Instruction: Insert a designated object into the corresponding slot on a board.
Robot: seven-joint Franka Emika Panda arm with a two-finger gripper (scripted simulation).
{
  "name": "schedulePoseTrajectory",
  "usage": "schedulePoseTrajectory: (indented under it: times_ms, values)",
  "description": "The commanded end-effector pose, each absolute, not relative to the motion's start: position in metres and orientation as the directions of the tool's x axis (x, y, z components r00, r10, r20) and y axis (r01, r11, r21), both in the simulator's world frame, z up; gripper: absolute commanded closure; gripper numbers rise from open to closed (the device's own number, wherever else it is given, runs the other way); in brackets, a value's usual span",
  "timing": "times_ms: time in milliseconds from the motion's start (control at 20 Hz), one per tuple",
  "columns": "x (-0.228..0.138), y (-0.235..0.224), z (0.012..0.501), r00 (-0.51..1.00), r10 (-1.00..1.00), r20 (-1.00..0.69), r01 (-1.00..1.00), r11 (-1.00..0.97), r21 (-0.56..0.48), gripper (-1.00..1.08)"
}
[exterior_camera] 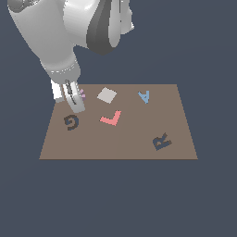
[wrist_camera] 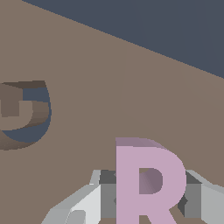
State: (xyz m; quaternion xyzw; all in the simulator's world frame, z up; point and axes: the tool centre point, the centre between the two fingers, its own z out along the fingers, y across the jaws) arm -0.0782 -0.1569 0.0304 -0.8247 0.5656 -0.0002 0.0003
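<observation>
Lilac R block sits gripped in the downward-reaching hand over the board.

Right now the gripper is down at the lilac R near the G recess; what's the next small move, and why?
Probably lift straight up a little, if the grip holds. In the wrist view the gripper brackets the lilac R, fingers at its sides; whether they clamp it isn't clear. The R-shaped slot lies across the board, towards the exterior view's right, so the block must clear the surface before travelling.
</observation>
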Motion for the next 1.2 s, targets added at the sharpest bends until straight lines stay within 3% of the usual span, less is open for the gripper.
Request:
schedulePoseTrajectory:
  times_ms: [0,600,1150]
  values:
    - [-0.078,-0.157,0.031,0.36,-0.933,0.0,-0.933,-0.36,-0.001,1.08]
    - [-0.067,-0.137,0.034,0.362,-0.932,0.0,-0.932,-0.362,0.0,1.08]
    - [-0.017,-0.047,0.036,0.372,-0.928,0.0,-0.928,-0.372,0.0,1.08]
